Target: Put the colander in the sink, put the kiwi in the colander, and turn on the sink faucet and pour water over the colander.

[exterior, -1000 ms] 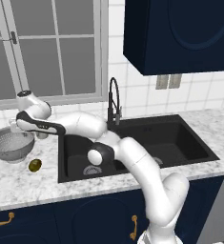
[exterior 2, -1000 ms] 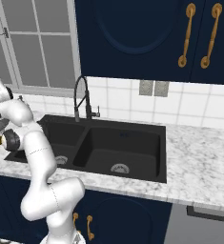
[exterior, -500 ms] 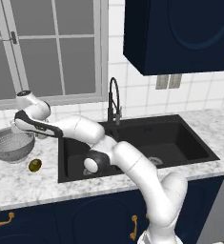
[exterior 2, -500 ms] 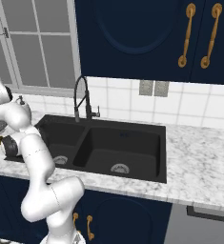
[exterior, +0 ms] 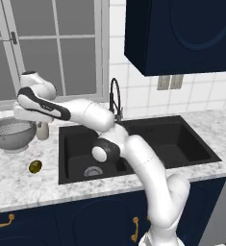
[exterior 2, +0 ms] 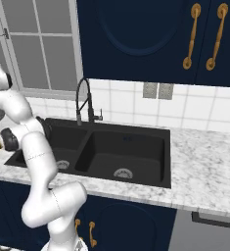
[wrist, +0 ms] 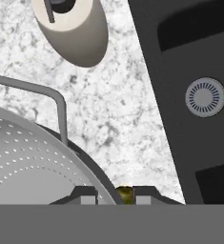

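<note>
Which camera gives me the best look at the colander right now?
The left base view: the whole colander is held just above the counter left of the sink. The hand view shows part of its rim and one handle close up; the right base view catches a sliver at the left edge.

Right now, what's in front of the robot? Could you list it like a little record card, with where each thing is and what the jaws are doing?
Colander: upright, lifted just above the marble counter, left of the sink; nothing in it
Kiwi: on the counter in front of the colander, apart from it
Sink: black, two basins, nothing inside
Sink faucet: behind the sink, no water running
Soap dispenser: between colander and sink
Jaws: closed, seemingly on the colander's rim on its sink side
</note>
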